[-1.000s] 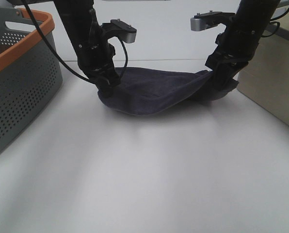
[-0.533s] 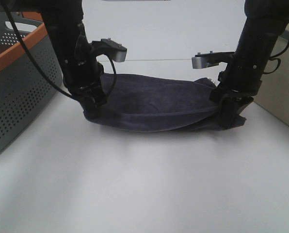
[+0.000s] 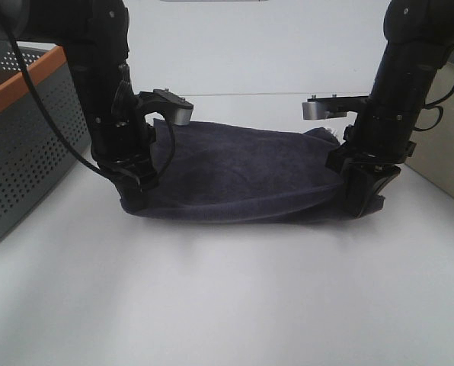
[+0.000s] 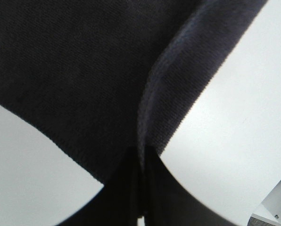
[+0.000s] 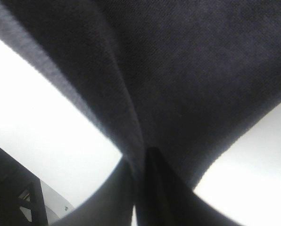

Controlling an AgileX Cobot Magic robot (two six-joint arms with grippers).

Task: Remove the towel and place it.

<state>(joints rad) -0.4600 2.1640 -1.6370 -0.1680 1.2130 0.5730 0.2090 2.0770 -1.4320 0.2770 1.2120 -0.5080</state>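
A grey perforated basket [image 3: 25,137] with an orange rim stands at far left on the white worktop [image 3: 234,297]. Next, the left gripper [image 3: 132,197] has its jaws pinched on one end of the dark towel [image 3: 234,171]. The towel stretches across, sagging onto the worktop, to the right gripper [image 3: 364,200], whose jaws clamp its other end.

Dark navy towel [image 3: 234,171]; grey, orange-rimmed perforated basket [image 3: 21,145].
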